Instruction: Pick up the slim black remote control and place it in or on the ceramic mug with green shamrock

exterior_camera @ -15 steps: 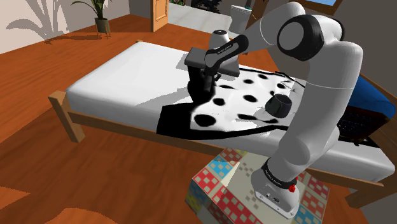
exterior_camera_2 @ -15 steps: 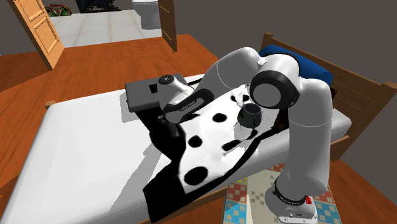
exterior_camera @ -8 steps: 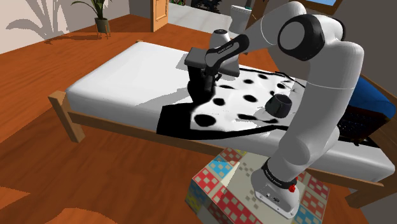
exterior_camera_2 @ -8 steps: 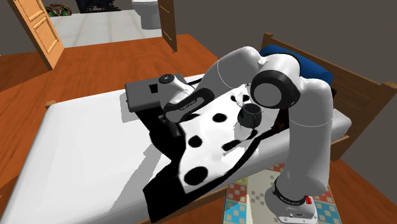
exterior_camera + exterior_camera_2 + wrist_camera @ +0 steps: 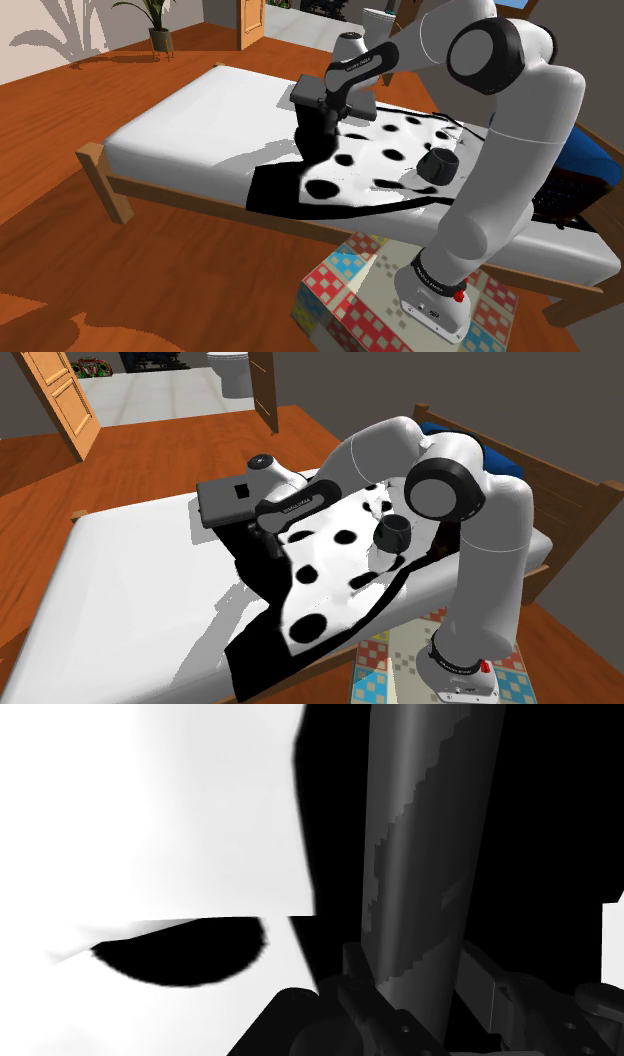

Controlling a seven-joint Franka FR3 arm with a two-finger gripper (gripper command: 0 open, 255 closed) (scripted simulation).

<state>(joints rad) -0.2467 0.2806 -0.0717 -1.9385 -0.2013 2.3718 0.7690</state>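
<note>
Wrist view lets us see the gripper (image 5: 420, 989) clenched on the slim remote (image 5: 430, 844), a long dark grey bar that reaches out from its grasp above the spotted blanket (image 5: 180, 959). From the shoulder view we find the gripper (image 5: 318, 132) over the black border of this blanket, beside the bare white mattress (image 5: 190, 130). The dark mug (image 5: 438, 165) rests on the white, spotted part of the blanket, well apart from the gripper and the remote.
</note>
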